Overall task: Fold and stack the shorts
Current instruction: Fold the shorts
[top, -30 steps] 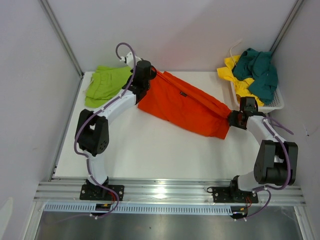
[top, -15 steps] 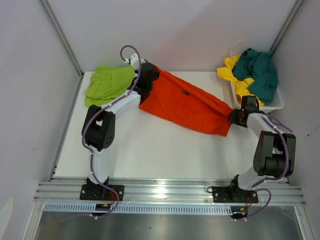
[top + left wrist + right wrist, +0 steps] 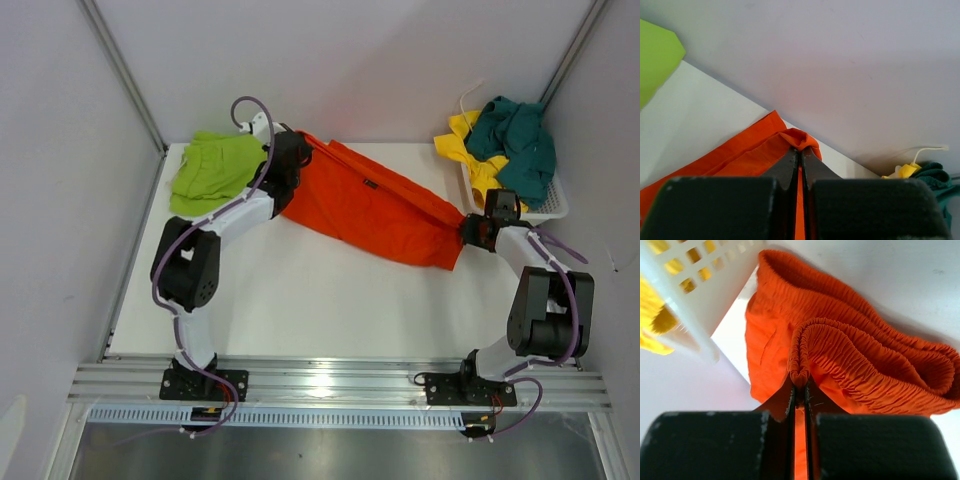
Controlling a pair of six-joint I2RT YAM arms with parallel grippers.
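The orange shorts [image 3: 375, 210] hang stretched over the back of the table between my two grippers. My left gripper [image 3: 300, 150] is shut on their hem corner at the far left end [image 3: 800, 142]. My right gripper [image 3: 468, 230] is shut on the gathered elastic waistband [image 3: 802, 375] at the right end, beside the basket. The lime green shorts [image 3: 212, 170] lie flat at the back left; a corner shows in the left wrist view [image 3: 655, 60]. The yellow shorts [image 3: 470, 150] and dark teal shorts [image 3: 520, 145] are heaped in the basket.
The white mesh basket [image 3: 545, 212] stands at the back right against the wall; its wall shows in the right wrist view [image 3: 695, 300]. Grey walls close in the back and both sides. Aluminium rails run along the near edge [image 3: 330, 380].
My left gripper barely moved with the hem corner; my right gripper drew slightly right toward the basket. The orange shorts are pulled straighter between them.
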